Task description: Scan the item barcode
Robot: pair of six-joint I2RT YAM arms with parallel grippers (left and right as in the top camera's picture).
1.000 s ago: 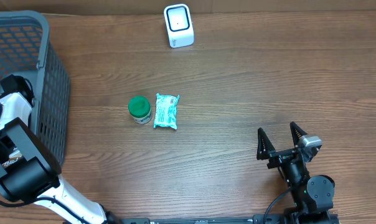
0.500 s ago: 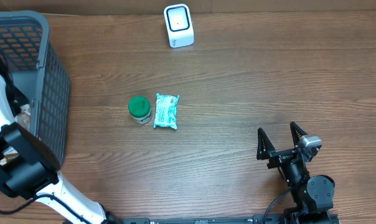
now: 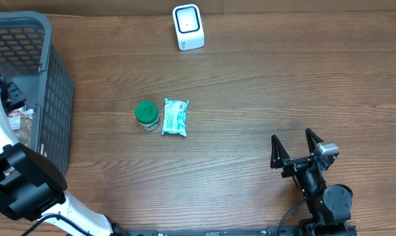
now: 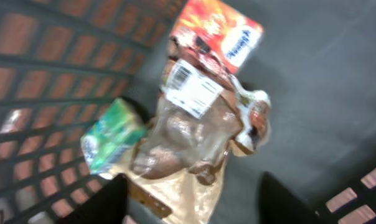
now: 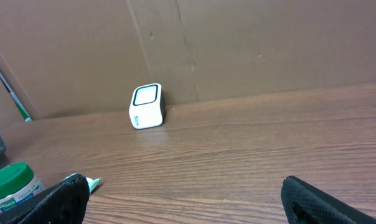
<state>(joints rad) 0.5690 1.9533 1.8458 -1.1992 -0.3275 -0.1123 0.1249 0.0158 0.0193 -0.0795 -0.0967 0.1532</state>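
We spotted the left gripper inside the basket at 9 o'clock, jaws apart, gripping nothing. The right gripper at 4 o'clock gaped wide, with open table around it.

Table: dark brown wood-grain top, fills the overhead view.
Back wall: plain brown cardboard sheets, upright along the table's far edge.
Light: even, soft.

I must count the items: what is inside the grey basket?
A clear bag with a barcode label, an orange-red box and a green packet. Whatever lies under the bag is covered.
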